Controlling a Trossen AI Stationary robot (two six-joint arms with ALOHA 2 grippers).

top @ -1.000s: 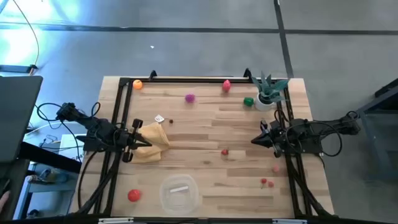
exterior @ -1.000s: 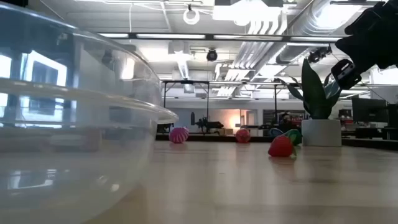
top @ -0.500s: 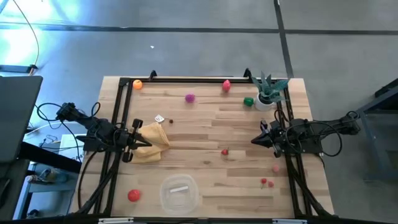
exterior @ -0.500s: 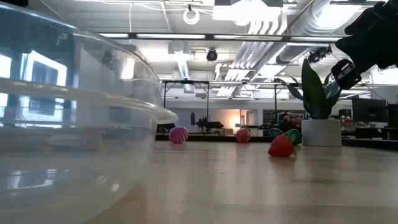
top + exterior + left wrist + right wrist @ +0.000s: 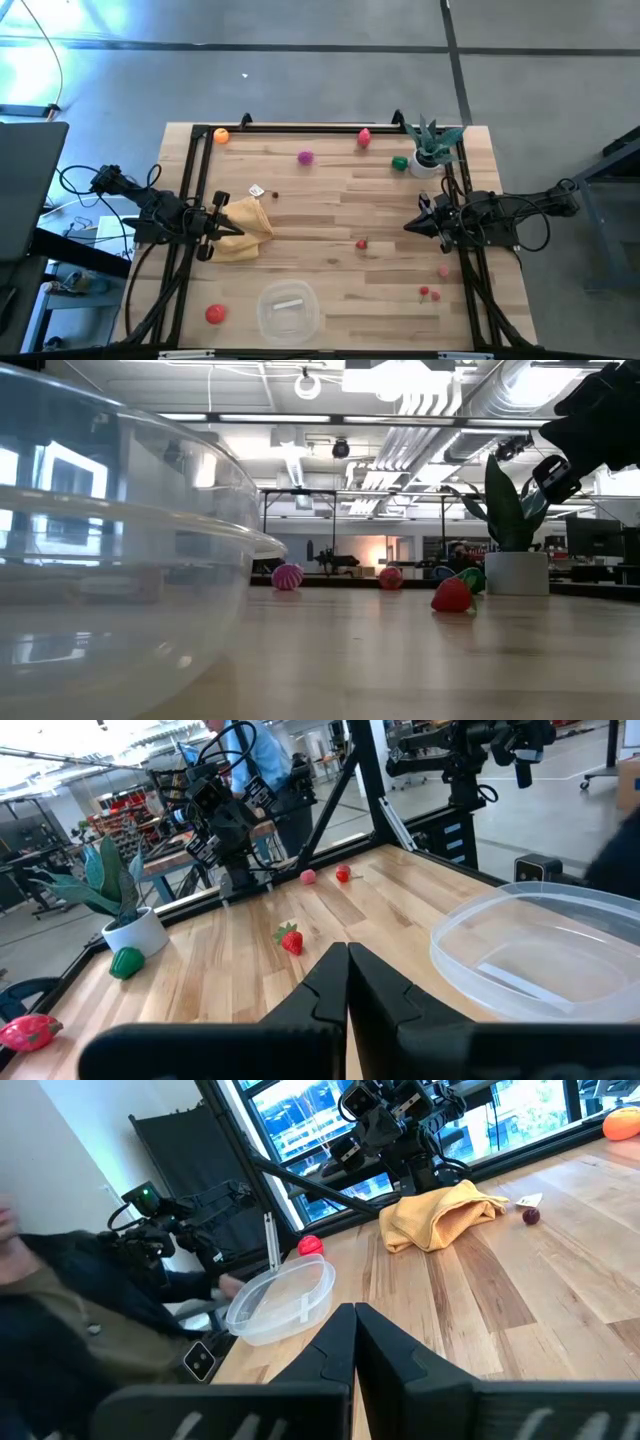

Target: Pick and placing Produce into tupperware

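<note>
We see both the left hand [image 5: 237, 231] and the right hand [image 5: 410, 226] clenched, empty; the strawberry [image 5: 362, 243] lies between them, the tupperware [image 5: 288, 310] well apart.

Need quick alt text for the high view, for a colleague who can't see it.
Overhead: both arms wait at the table's sides, left gripper by a yellow cloth, right gripper opposite, jaws shut. The clear tupperware sits empty of produce at the near edge, toy produce scattered, a strawberry mid-table.

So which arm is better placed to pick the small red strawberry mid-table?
Probably the right: its shut pincer sits nearer the strawberry. The left pincer, also shut, rests at the yellow cloth, farther away.
</note>
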